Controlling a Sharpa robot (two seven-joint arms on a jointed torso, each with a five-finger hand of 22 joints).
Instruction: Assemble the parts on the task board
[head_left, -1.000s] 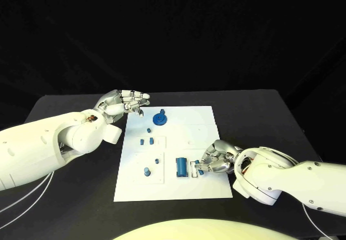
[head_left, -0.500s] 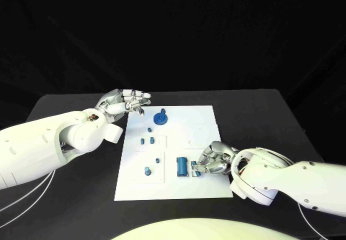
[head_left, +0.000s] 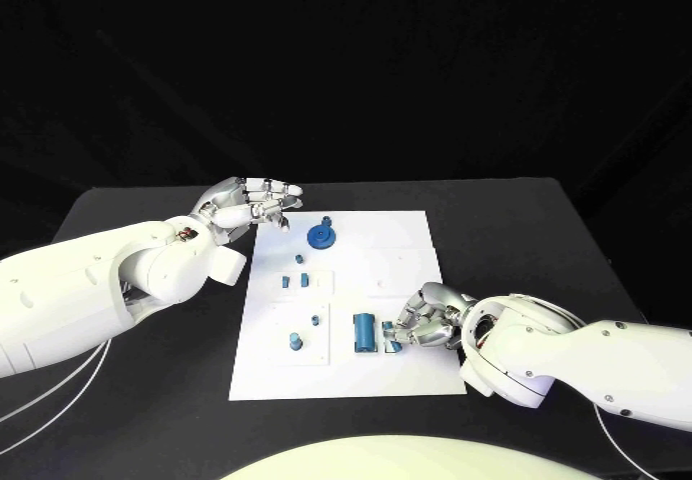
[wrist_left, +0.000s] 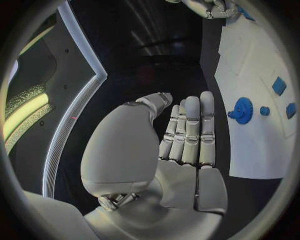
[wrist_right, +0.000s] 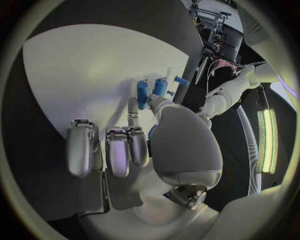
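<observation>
Right hand (head_left: 427, 318) pinching a small blue part (head_left: 392, 346), mostly finger-hidden, over the task board (head_left: 404, 250); left hand (head_left: 248, 205) loosely spread, empty.

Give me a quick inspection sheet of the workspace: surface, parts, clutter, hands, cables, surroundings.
Surface: black table, with the white task board lying flat in its middle.
Job's things: blue gear near the board's far end; small blue pieces mid-board; blue cylinder near the right hand; two more small pieces at the near left.
Clutter: nothing seen.
Hands: left hand hovers at the board's far left corner, fingers together, holding nothing; right hand is over the board, fingers on a small blue part beside the cylinder; a firm grip cannot be confirmed.
Cables: thin white cables trail under the left arm.
Surroundings: dark backdrop.
</observation>
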